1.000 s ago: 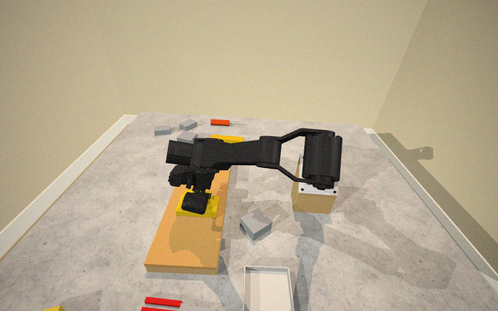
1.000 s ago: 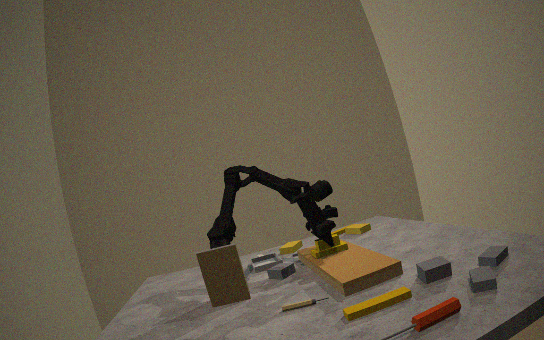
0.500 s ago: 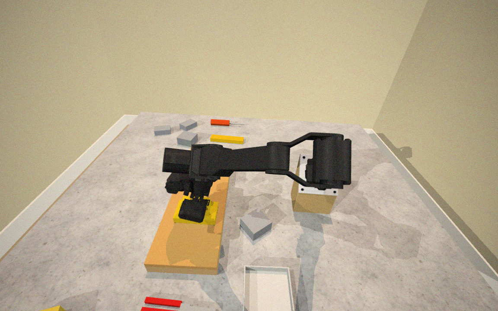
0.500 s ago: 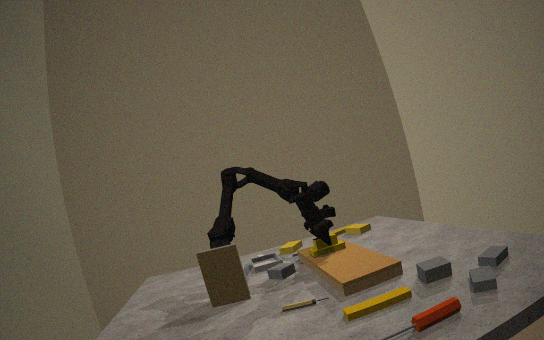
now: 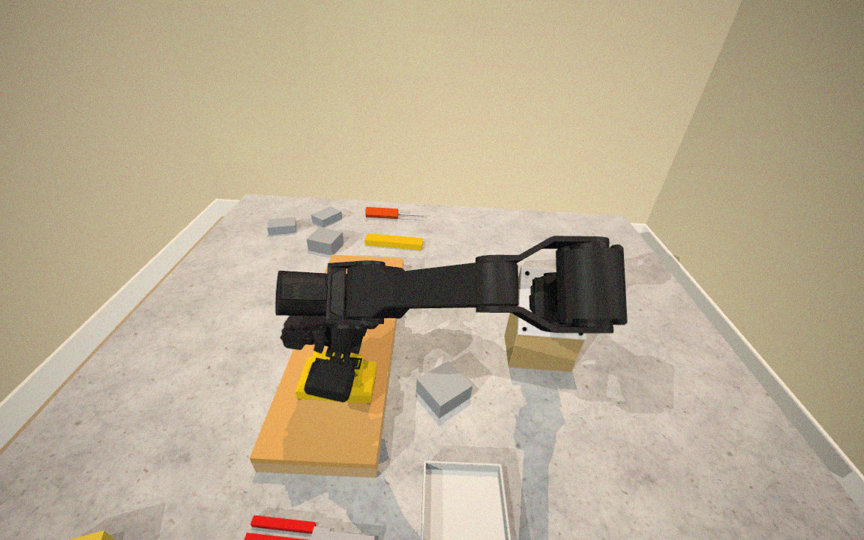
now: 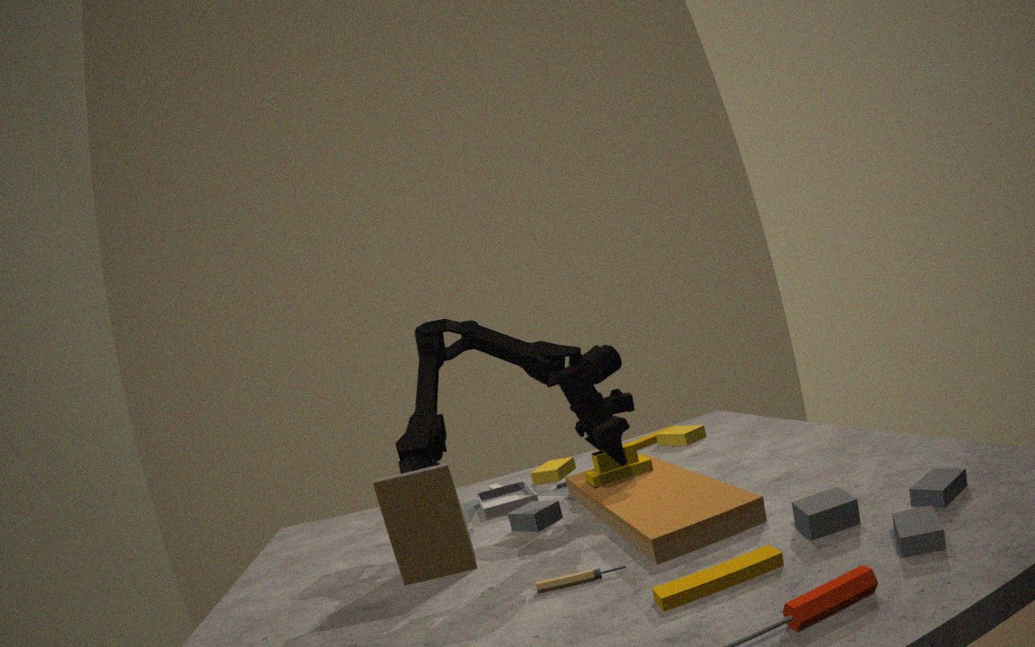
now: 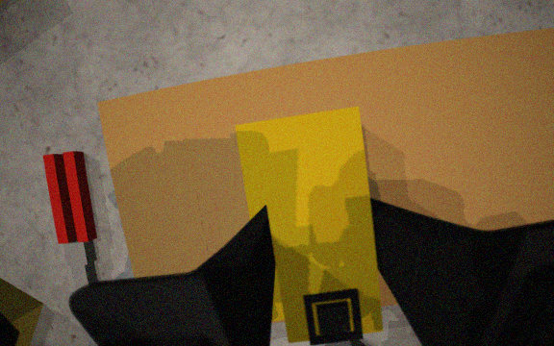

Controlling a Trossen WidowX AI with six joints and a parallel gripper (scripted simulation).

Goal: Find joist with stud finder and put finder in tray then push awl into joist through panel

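The yellow stud finder [image 5: 362, 388] [image 6: 597, 476] [image 7: 306, 139] rests on or just above the orange-brown floor panel [image 5: 328, 439] [image 6: 682, 502] [image 7: 186, 106]; contact is not clear. My gripper [image 5: 336, 377] [image 6: 619, 458] [image 7: 310, 206] is shut on its raised grip. A black square with a thin yellow outline [image 7: 333, 314] shows on the stud finder. The white tray [image 5: 463, 463] [image 6: 509, 508] is empty. A tan-handled tool with a thin shaft [image 6: 568, 580], probably the awl, lies beside the panel in the exterior view; the arm hides it in the top view. The joist is hidden. No hole shows.
A grey block [image 5: 444, 388] [image 6: 535, 515] lies between panel and tray; several more stand past the panel's far end. A yellow bar [image 5: 393, 241] [image 6: 718, 577] and an orange-handled tool [image 5: 381, 212] [image 6: 831, 597] lie there too. A red-handled tool [image 5: 283, 523] [image 7: 70, 197] lies near the tray.
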